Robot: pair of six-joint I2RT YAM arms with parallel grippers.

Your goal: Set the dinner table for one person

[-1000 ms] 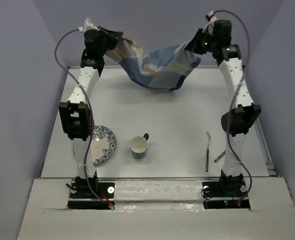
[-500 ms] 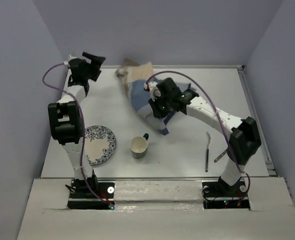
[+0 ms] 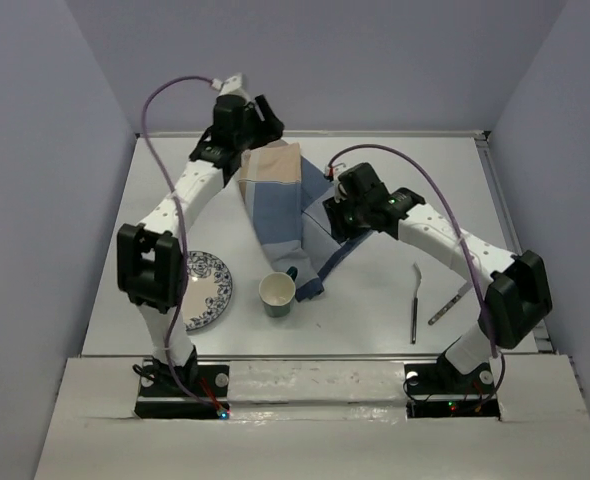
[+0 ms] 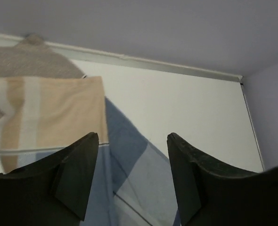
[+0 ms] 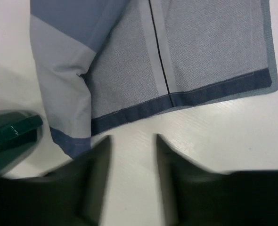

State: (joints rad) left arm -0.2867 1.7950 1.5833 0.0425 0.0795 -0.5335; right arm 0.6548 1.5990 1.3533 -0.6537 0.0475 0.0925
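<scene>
The blue-and-beige striped cloth mat (image 3: 280, 205) lies folded and crumpled on the dinner table (image 3: 415, 170), running from the back edge down to the cup. My left gripper (image 3: 252, 128) hovers over the mat's beige far end (image 4: 49, 110), open, with nothing between its fingers (image 4: 77, 165). My right gripper (image 3: 343, 218) sits at the mat's right side, open over bare tabletop, just short of the dark blue hem (image 5: 176, 101). Neither gripper touches the cloth.
A blue-patterned plate (image 3: 203, 290) lies at the front left. A green cup (image 3: 278, 295) with a pale inside stands beside the mat's near corner, also in the right wrist view (image 5: 12, 134). A fork (image 3: 415, 300) and another utensil (image 3: 442, 311) lie front right.
Both grippers held the cloth up at the back, then let go. The mat now lies folded on the table. The right arm swung in to the centre; the left moved right.
</scene>
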